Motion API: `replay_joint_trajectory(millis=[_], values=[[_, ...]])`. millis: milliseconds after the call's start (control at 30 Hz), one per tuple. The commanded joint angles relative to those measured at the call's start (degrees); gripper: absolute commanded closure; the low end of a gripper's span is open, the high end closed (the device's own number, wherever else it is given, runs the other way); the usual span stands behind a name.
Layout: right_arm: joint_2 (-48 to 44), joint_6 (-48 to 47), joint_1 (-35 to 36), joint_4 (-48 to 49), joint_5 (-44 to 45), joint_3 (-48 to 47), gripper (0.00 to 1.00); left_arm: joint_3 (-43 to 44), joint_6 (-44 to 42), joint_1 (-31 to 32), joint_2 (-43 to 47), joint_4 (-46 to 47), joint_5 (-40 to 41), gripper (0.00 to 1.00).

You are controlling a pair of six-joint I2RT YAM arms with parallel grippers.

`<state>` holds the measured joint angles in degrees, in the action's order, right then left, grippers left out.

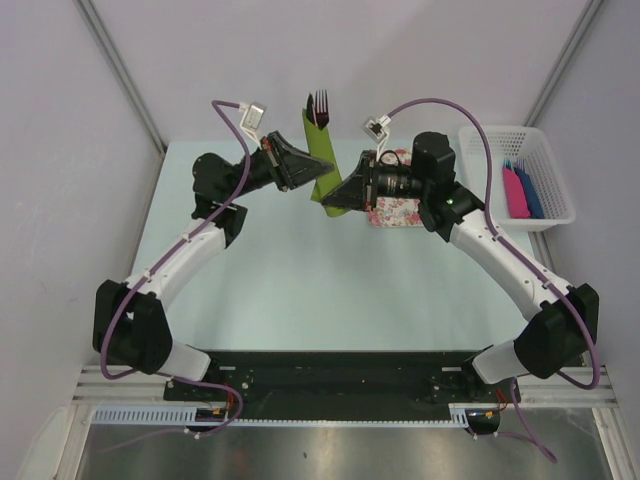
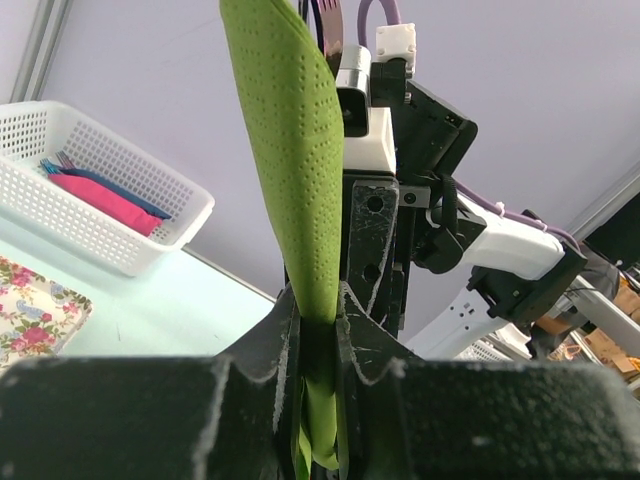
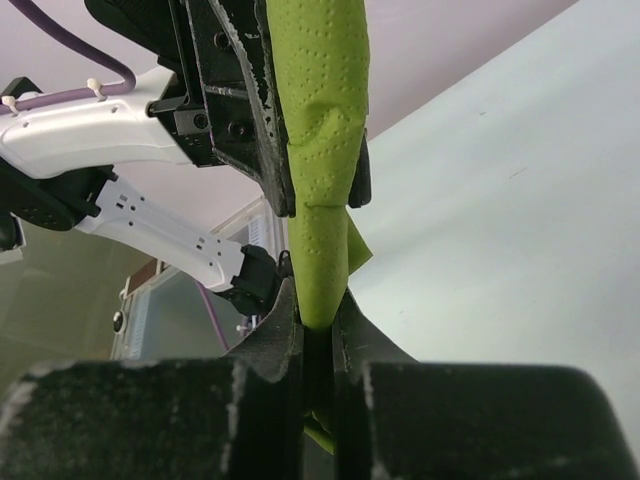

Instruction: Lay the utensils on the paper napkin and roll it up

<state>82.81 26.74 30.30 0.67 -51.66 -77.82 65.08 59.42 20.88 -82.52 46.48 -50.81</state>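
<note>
The paper napkin [image 1: 318, 143] is rolled into a slim olive-green tube, held tilted above the far middle of the table. Dark purple fork tines and a dark knife end stick out of its upper end; the rest of the utensils is hidden inside. My left gripper [image 1: 320, 168] is shut on the roll's middle from the left. My right gripper [image 1: 328, 198] is shut on its lower end from the right. In the left wrist view the napkin [image 2: 290, 150] rises from the left gripper [image 2: 318, 315], tines [image 2: 330, 25] on top. In the right wrist view the right gripper [image 3: 318, 310] pinches the napkin [image 3: 325, 120].
A pink-and-white floral mat [image 1: 398, 214] lies under the right wrist, also seen as the mat [image 2: 35, 312] in the left wrist view. A white basket [image 1: 500, 130] at the far right holds pink [image 1: 515, 192] and blue [image 1: 531, 192] flat pieces. Grey walls close in the table.
</note>
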Motion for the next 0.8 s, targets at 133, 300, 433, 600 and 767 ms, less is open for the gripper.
replay_joint_trajectory(millis=[133,300,433,600,767], values=[[-1.16,4.46,-2.00,-3.21,-1.25,0.31,0.99,4.18,-0.80,-0.41,0.08,6.52,5.54,1.00],[-1.68,2.62,-3.06,-4.10,0.59,-1.36,0.16,4.36,-0.09,-0.23,-0.27,7.05,5.10,1.00],[-0.98,1.30,-3.50,-3.13,0.42,-3.30,0.25,3.57,0.35,-0.06,-0.10,7.31,4.93,1.00],[0.42,-0.99,-4.46,-3.92,1.56,-6.98,0.25,3.12,0.61,0.12,0.25,7.49,4.75,1.00],[0.87,-1.25,-4.12,-2.60,1.12,-8.49,0.18,3.12,0.96,0.12,0.26,7.84,4.75,1.00]])
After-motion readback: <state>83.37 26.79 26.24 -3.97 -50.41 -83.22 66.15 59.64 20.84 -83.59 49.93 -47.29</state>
